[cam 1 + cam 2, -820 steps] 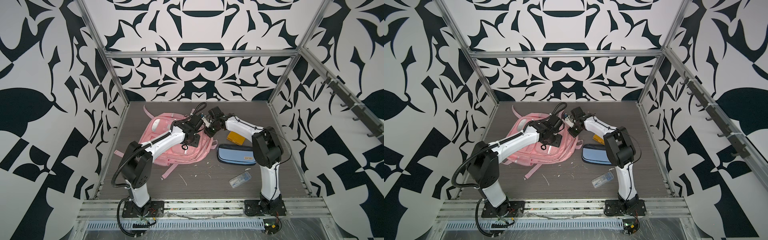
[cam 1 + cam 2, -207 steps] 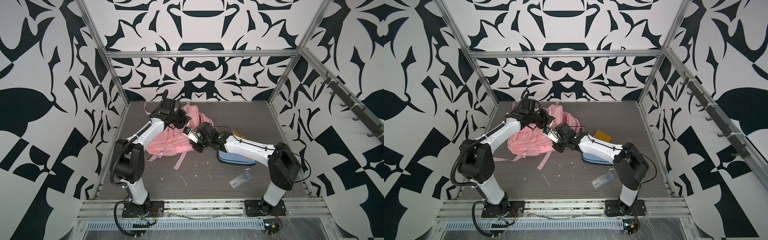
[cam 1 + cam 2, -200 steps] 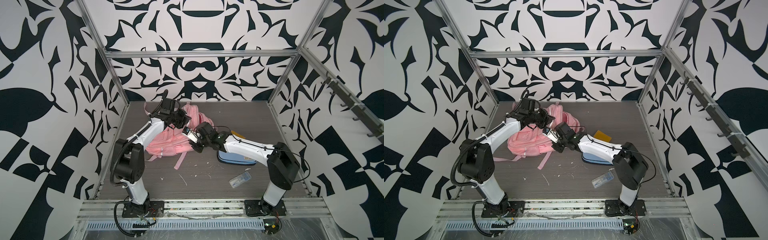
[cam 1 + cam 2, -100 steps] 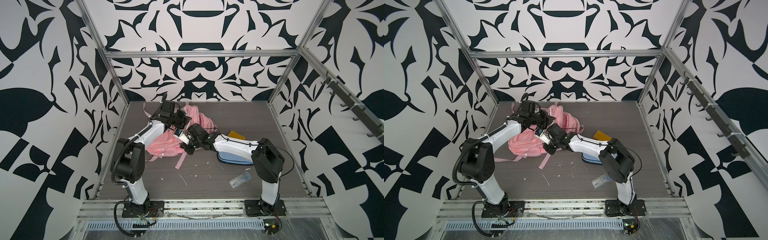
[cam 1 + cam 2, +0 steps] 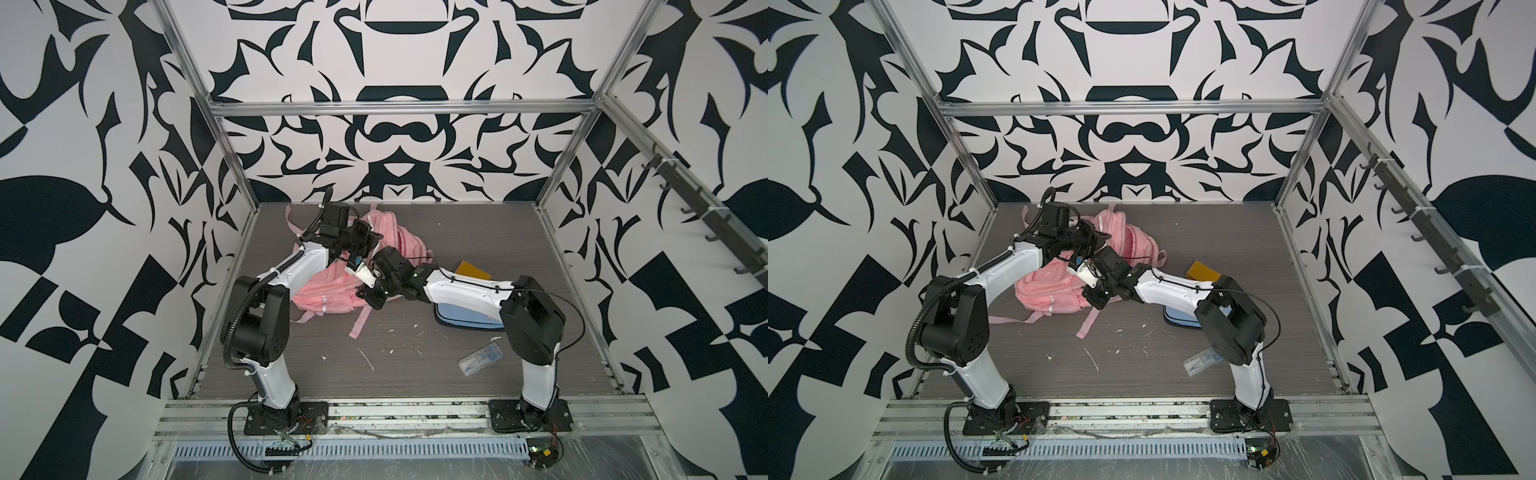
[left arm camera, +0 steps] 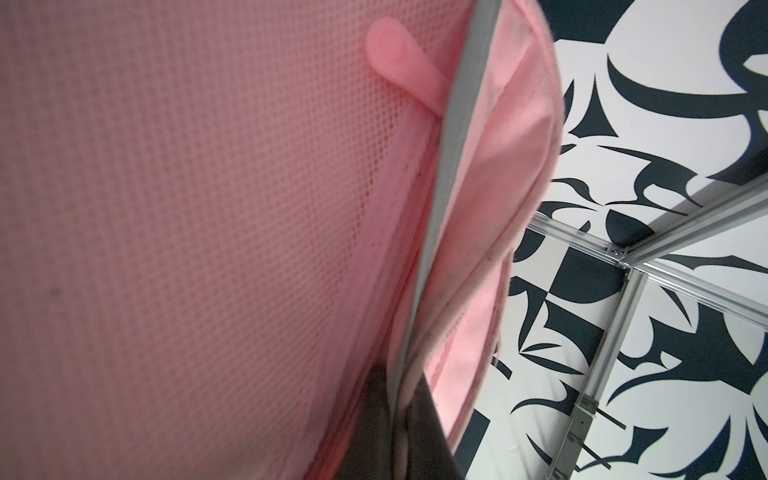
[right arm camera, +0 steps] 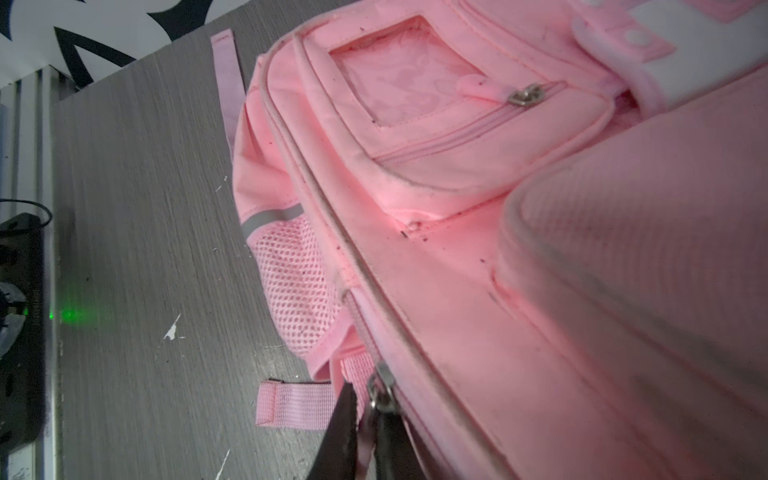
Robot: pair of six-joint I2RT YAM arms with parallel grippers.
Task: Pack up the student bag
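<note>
Now your right pincer (image 7: 365, 419) has run down the side of the bag (image 5: 328, 291), which lay flat seconds ago and sits bunched beneath both arms. Its jaws are nearly closed with the zip pull (image 7: 380, 392) between them. Your left pincer (image 6: 399, 399) is clamped on the bag's raised top edge. That zip is likely open enough to load. To the right of the right pincer wait a blue pencil case (image 5: 465, 322), a yellow pad (image 5: 473, 270) and a clear box (image 5: 480, 359). A loose strap (image 5: 359, 322) trails just below it and could snag.

Student bag (image 5: 328, 291) lies back-left on the table (image 5: 415, 374), pencil case (image 5: 461, 318) to its right, flat pad (image 5: 473, 272) just behind the case, small plastic box (image 5: 481, 359) in front of the case.
</note>
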